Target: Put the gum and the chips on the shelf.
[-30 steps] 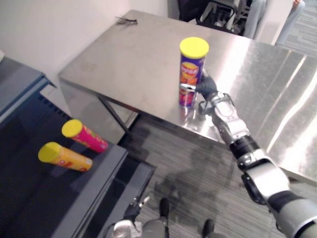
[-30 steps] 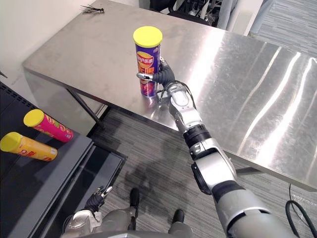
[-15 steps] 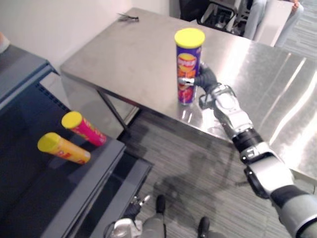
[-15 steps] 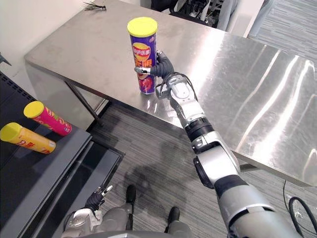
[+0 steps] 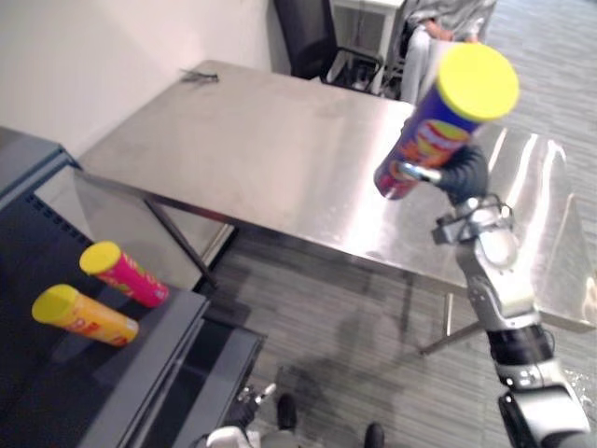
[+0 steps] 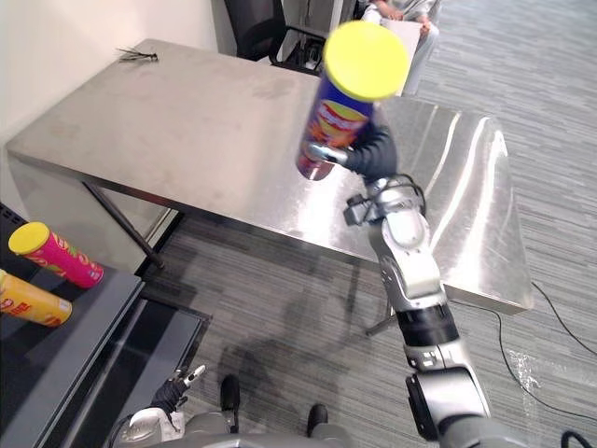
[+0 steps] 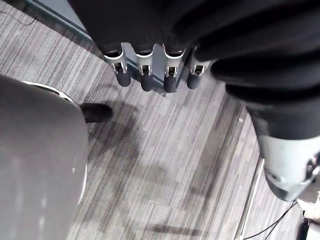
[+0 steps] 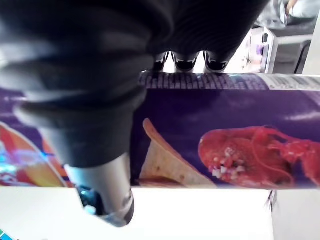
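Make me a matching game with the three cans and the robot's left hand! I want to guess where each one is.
Things:
1. purple can
2. pink can
3. orange can
4. left hand

Places:
A. standing on the shelf, on the side nearer the table
B. low over the floor, fingers straight
C. up in the air, tilted, in the right hand
D. standing on the shelf, on the side farther from the table

Pairs: 1-C, 2-A, 3-D, 4-B
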Controlling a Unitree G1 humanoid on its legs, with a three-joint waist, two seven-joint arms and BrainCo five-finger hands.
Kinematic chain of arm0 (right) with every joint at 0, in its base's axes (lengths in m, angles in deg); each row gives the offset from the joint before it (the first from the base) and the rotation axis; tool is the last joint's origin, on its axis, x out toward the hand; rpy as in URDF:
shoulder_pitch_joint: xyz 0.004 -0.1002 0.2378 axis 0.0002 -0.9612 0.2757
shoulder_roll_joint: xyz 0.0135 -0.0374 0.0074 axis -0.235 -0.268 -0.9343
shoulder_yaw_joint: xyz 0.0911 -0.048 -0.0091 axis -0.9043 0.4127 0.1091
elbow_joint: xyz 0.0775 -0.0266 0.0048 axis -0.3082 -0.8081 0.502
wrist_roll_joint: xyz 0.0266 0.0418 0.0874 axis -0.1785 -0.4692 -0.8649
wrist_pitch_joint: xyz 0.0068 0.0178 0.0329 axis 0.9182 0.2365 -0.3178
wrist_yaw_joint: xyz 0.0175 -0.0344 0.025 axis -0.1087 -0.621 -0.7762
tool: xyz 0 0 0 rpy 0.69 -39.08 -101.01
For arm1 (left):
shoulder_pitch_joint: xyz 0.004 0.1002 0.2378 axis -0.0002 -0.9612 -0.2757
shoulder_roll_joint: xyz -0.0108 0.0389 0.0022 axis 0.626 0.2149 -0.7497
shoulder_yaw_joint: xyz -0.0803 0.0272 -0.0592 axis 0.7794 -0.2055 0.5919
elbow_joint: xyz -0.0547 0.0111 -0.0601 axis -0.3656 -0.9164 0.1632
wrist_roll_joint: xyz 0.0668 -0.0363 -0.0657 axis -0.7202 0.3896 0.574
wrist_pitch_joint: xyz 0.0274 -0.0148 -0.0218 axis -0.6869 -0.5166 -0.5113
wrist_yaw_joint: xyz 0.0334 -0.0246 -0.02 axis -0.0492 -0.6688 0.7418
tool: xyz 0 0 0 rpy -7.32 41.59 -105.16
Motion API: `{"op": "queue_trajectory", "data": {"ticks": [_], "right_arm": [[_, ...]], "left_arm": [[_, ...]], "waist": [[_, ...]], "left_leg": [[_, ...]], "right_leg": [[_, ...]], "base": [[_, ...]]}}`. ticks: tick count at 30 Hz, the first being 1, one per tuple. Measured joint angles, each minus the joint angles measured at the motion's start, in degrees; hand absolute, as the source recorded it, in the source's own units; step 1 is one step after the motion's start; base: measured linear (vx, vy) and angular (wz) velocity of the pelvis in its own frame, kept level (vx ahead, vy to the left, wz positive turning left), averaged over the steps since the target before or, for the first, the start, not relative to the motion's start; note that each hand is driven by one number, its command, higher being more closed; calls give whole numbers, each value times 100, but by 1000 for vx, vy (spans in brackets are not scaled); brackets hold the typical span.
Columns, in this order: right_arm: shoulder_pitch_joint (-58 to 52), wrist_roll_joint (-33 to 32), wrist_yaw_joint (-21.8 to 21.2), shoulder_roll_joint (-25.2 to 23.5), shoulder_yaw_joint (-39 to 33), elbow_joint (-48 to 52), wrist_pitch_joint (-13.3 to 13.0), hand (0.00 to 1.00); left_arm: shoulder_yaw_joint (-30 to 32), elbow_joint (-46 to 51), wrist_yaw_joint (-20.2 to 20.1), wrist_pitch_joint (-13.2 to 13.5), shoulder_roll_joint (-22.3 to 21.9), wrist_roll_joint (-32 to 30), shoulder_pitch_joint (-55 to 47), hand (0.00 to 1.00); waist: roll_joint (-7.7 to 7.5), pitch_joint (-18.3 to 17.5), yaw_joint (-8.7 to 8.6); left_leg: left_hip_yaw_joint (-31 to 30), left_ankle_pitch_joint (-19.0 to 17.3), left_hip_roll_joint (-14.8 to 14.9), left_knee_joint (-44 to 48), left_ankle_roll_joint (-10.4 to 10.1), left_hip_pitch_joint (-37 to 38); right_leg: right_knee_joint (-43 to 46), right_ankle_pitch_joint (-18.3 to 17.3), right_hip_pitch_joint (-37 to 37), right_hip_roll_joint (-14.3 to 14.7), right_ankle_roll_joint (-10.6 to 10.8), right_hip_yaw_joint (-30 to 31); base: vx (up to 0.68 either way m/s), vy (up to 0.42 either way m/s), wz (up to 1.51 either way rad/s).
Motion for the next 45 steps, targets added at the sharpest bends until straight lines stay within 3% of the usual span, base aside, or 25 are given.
{"op": "queue_trajectory", "data": {"ticks": [3,14,20,22,24,27,28,29,30,31,32,34,37,41,45], "right_arm": [[-527,-7,-10,39,-309,323,-116,100],[-1922,-53,-163,44,-979,735,-180,100],[-2292,-260,-140,-415,-1251,796,-184,100],[-2303,-276,-111,-548,-1185,815,-186,100],[-2286,-399,-112,-560,-940,878,-187,100],[-2154,-476,-111,-535,-729,927,-198,100],[-2106,-476,-103,-504,-734,924,-197,100],[-2052,-475,-100,-486,-769,924,-198,100],[-1952,-475,-75,-492,-870,923,-199,100],[-1852,-474,-9,-478,-935,922,-199,100],[-1841,-473,20,-482,-991,923,-205,100],[-1849,-472,122,-487,-1284,926,-241,100],[-1855,-474,156,-512,-1532,925,-275,100],[-1896,-473,119,-702,-1559,926,-273,100],[-1931,-472,81,-839,-1676,952,-269,100]], "left_arm": [[99,0,-20,-18,-14,-34,-102,0],[124,-7,-44,-19,0,-223,-199,0],[125,-41,-87,-22,20,-220,-213,0],[127,3,-144,-18,29,-201,-200,0],[124,73,-167,-12,16,-192,-174,0],[117,205,-158,-15,-19,-174,-140,0],[119,242,-154,-10,-20,-162,-137,0],[134,243,-158,-10,-16,-151,-116,0],[149,242,-186,-4,35,-142,-64,0],[213,240,-190,-20,40,-105,-111,0],[260,238,-190,-24,34,-65,-153,0],[358,226,-203,-32,36,40,-281,0],[386,147,-263,-40,43,64,-343,0],[576,-29,-296,-109,22,62,-389,0],[637,-130,-301,-126,-7,16,-460,0]], "waist": [[3,-102,-138],[16,-302,-216],[21,-282,-235],[47,-170,-279],[167,-39,-270],[364,169,-175],[325,223,-107],[285,273,-95],[269,311,-111],[299,323,-147],[314,327,-150],[340,315,-172],[422,267,-213],[414,245,-267],[409,233,-192]], "left_leg": [[15,-7,31,0,-8,8],[41,-61,54,3,-84,159],[-122,-45,14,119,-101,226],[-365,-151,12,613,-96,-38],[-771,-175,51,950,-160,-380],[-1344,-3,62,599,-385,-660],[-1332,-168,57,358,-561,-678],[-1123,-178,57,428,-456,-771],[-691,-71,16,942,3,-1005],[-187,-173,105,1708,204,-1112],[66,-277,219,2084,254,-1091],[728,-1017,729,3088,249,-881],[987,-1340,1093,3284,181,-503],[941,-1377,826,2481,113,-407],[920,-1316,567,1804,-77,-471]], "right_leg": [[2,-7,-13,29,-8,30],[140,-46,48,43,-60,53],[1165,-590,-224,-55,-155,-40],[1471,-765,-251,-78,-203,-237],[1766,-913,-369,-67,-310,-594],[2275,-1179,-664,-92,-502,-1149],[2199,-1159,-731,-186,-644,-1386],[2189,-1132,-743,-274,-689,-1554],[2184,-1081,-776,-485,-760,-1882],[2150,-1032,-749,-627,-791,-2200],[2131,-1015,-711,-669,-798,-2342],[2085,-985,-611,-833,-798,-2970],[2131,-963,-616,-1112,-766,-3622],[2051,-787,-627,-1305,-482,-3989],[1954,-472,-703,-1439,-397,-4291]], "base": [[-20,-5,-10],[9,0,-2],[8,-24,14],[-89,-89,65],[-177,-119,86],[-189,-115,95],[-206,-108,103],[-187,-100,122],[-177,-100,138],[-157,-124,140],[-140,-96,136],[-136,-34,139],[-117,89,134],[-108,194,103],[-55,159,55]]}}
